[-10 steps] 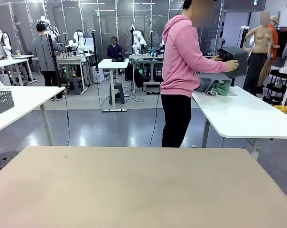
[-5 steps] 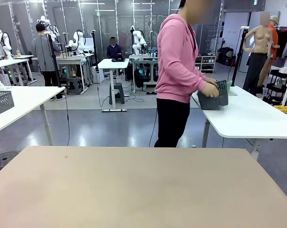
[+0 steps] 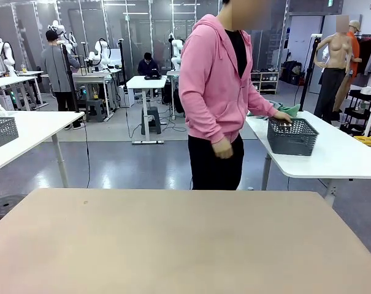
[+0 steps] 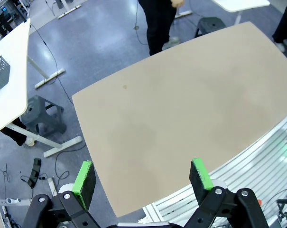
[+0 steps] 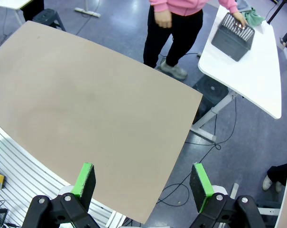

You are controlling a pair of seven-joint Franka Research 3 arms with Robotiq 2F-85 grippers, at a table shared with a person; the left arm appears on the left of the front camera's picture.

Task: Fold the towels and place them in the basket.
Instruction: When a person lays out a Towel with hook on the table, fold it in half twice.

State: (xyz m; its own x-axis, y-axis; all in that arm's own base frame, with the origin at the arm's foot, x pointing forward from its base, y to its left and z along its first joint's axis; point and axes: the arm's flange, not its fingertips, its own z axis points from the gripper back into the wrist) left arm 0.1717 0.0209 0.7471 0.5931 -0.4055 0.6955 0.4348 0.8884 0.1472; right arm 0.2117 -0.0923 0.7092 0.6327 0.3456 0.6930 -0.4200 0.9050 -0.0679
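Grey mesh basket (image 3: 292,139) partly hides bunched cloth (image 3: 291,110) behind it

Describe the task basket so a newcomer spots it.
Find the white table on the right, beside the person in the pink hoodie. The dark grey wire-mesh basket stands there under that person's hand, unlike the other grey basket on the left table.
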